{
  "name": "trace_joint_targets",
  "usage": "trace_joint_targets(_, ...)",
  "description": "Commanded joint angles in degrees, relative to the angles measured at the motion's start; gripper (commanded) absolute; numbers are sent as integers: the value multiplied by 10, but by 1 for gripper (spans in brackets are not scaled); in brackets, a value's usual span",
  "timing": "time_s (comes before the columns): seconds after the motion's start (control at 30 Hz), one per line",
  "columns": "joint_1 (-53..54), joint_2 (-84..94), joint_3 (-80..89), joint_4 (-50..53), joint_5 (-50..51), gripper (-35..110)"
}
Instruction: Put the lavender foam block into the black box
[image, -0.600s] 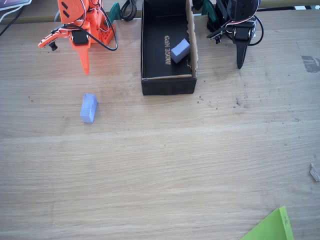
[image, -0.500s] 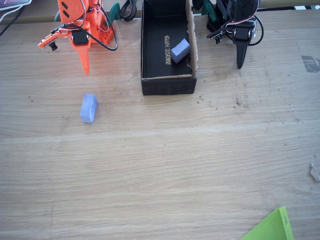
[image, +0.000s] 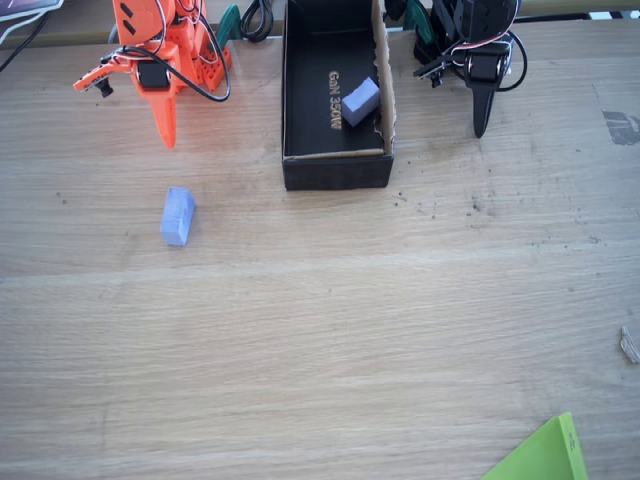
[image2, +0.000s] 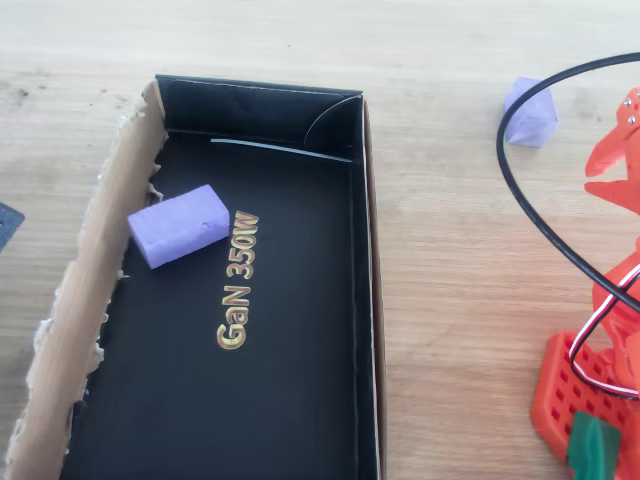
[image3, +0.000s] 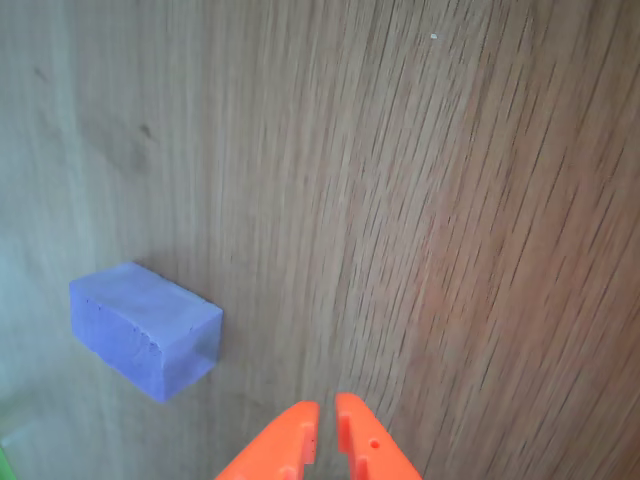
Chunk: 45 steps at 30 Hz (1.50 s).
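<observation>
On the bare surface (image: 330, 330) the block (image: 177, 216) lies ungrasped, well apart from the box (image: 336, 172) — approach step; the gripper (image3: 326, 425), fingers nearly together, must widen, then descend.

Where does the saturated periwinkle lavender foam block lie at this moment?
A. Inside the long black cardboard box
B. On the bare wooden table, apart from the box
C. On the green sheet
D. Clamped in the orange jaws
B: the saturated periwinkle lavender foam block lies on the wooden table, left of the long black cardboard box in the fixed view; the box holds only a paler lavender foam block.
</observation>
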Motion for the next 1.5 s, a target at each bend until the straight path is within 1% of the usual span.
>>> trace_joint_targets(0.0,8,7,2,13,4,0)
trace_joint_targets(0.13,23,7,2,12,3,0)
trace_joint_targets(0.27,23,7,2,7,68,0)
trace_joint_targets(0.47,51,7,2,-33,103,0)
trace_joint_targets(0.57,70,7,0,-40,102,0)
trace_joint_targets(0.7,77,7,-19,-28,106,0)
trace_joint_targets(0.83,67,7,-39,-4,138,0)
trace_joint_targets(1.0,59,7,-47,-6,138,0)
trace_joint_targets(1.1,58,4,-68,11,141,0)
trace_joint_targets(1.17,61,-22,-95,20,140,0)
trace_joint_targets(1.47,91,-244,-244,5,89,0)
